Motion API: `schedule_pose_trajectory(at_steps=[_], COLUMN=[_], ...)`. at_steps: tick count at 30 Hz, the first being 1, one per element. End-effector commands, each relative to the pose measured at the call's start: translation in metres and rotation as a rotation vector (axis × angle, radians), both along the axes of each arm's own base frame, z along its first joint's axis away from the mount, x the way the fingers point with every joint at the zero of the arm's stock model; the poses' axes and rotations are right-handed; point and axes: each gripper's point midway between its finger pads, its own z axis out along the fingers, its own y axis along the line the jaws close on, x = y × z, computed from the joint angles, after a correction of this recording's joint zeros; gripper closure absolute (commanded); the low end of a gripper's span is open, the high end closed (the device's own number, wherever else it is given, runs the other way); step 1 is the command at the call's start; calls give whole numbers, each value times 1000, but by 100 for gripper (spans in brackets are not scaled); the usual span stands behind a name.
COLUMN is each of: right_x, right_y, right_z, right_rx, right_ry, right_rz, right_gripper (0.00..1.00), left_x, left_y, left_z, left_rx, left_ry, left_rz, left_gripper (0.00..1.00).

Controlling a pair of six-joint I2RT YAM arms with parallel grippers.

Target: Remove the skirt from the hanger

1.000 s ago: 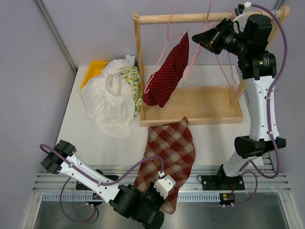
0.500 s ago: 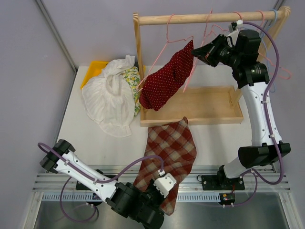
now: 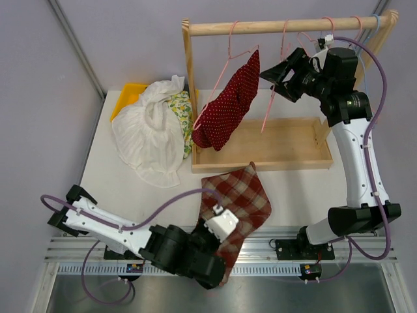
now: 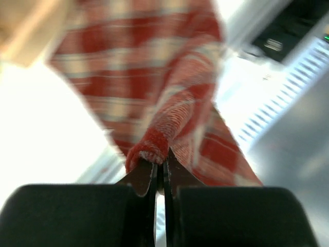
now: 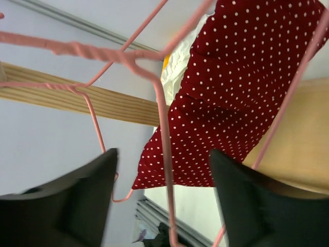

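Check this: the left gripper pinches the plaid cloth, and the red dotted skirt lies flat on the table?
No: the skirt hangs on a pink hanger; top external view shows it. The left gripper does pinch the plaid cloth.

White arm links (image 3: 354, 151), black joints (image 3: 176, 251), purple cables (image 3: 383, 81), black fingers (image 5: 257, 206).

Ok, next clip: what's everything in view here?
wooden clothes rack: one, pale wood, back of table
pink wire hangers: several, on the rack's rail
dark red white-dotted skirt: one, hanging on a hanger
red-and-cream plaid cloth: one, table's near edge
white garment: one, piled at left
floral garment: one, beneath the white one
yellow tray: one, under the pile
white table: one
left hand: shut on the plaid cloth
right hand: open, hanger wire between fingers
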Motion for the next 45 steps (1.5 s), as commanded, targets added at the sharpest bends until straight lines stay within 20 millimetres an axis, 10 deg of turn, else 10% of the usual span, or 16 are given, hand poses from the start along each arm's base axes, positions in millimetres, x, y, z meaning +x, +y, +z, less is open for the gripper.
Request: schedule_pose_trajectory(at_steps=[1,11,19,25,26,28,29,34,39,45], right_x=[-23,-78,-111,-114,-114,-114,-114,-115,-115,-126], right_y=[-10,-26,-39,-40,-40,-39,-38,-31,-29,-17], right_z=[14,62,83,69,68,61,59,42,30,47], right_rx=[-49,-98,-137,-154,-154,-151,-146,-131,-137,-90], right_ry=[-57,-181,-261,-246,-245,-241,-237,-210,-196,-278], right_rz=[-19,-56,-97,-92,-89,-83,-81,-38,-19,57], right_gripper=[11,1,1,1,1,1,1,1,1,1], left_x=[60,161,233,335,346,403,394,453,506,566], left_y=[57,133,157,191,218,231,241,233,210,196], left_z=[53,98,135,208,260,275,338,356,298,147], left_rx=[-3,50,10,-32,-104,-96,-232,-430,-382,-236], left_ry=[-127,-224,-280,-372,-443,-452,-565,-709,-599,-365], left_rz=[137,365,485,701,797,890,899,894,876,898], left_gripper=[100,100,100,100,100,100,100,100,100,100])
